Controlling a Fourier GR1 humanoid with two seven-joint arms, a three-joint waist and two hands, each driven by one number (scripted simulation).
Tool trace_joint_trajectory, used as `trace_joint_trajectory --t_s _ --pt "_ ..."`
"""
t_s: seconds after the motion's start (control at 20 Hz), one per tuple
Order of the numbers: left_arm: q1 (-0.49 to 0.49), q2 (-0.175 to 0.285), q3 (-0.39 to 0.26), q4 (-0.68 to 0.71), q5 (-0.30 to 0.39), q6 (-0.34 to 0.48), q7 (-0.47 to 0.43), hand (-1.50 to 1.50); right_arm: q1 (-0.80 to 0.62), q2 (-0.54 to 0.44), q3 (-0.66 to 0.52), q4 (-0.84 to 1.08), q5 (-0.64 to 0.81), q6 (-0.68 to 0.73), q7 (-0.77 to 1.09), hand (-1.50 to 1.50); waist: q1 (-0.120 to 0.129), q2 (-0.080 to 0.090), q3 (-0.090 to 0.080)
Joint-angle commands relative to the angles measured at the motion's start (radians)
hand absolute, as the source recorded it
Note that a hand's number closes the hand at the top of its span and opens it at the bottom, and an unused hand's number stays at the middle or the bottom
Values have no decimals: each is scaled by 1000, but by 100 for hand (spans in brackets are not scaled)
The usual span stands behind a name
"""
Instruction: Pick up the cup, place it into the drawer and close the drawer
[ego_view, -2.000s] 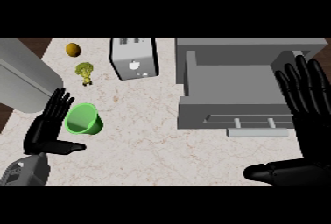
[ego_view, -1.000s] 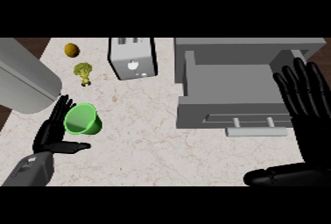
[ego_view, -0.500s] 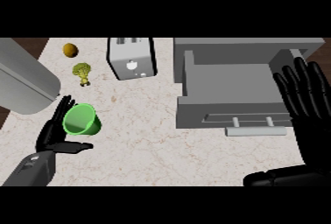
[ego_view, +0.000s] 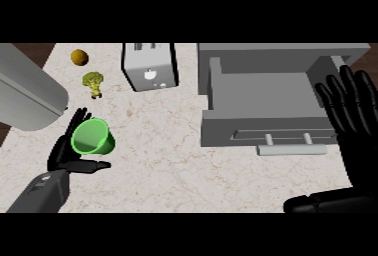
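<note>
Two hands show. The left hand (ego_view: 65, 152) stands by the counter's (ego_view: 162, 165) left edge, opened wide: its fingers (ego_view: 77, 120) run straight up behind the green cup (ego_view: 91, 137) and its thumb (ego_view: 94, 164) points right just under it, so the cup sits in the crook between them, mouth tilted toward the view. To the cup's right a broad bare stretch of counter runs across to the open grey drawer (ego_view: 221, 131), whose front wall and bar handle (ego_view: 293, 149) face that stretch. Above the cup lie a broccoli (ego_view: 93, 83) and a small yellow-brown piece (ego_view: 80, 56); a toaster (ego_view: 150, 66) stands just left of the drawer. A large grey rounded body (ego_view: 26, 95) crowds the left edge. The right hand (ego_view: 354, 115) rests open, fingers up, at the right edge.
</note>
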Motion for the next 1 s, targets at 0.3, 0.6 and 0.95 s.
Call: trace_joint_trajectory --t_s 0.3,0.6,0.95 --pt "-3 0 8 6 32 -235 -60 -150 -10 8 6 -13 5 -11 8 -150 -11 4 -2" --pt "-12 3 9 -49 53 -296 -72 150 -47 14 13 35 37 -26 0 -150 1 3 -1" --pt "19 -55 35 -88 70 -101 -179 150 -19 -14 -8 -27 2 -13 52 -150 -3 0 -1"
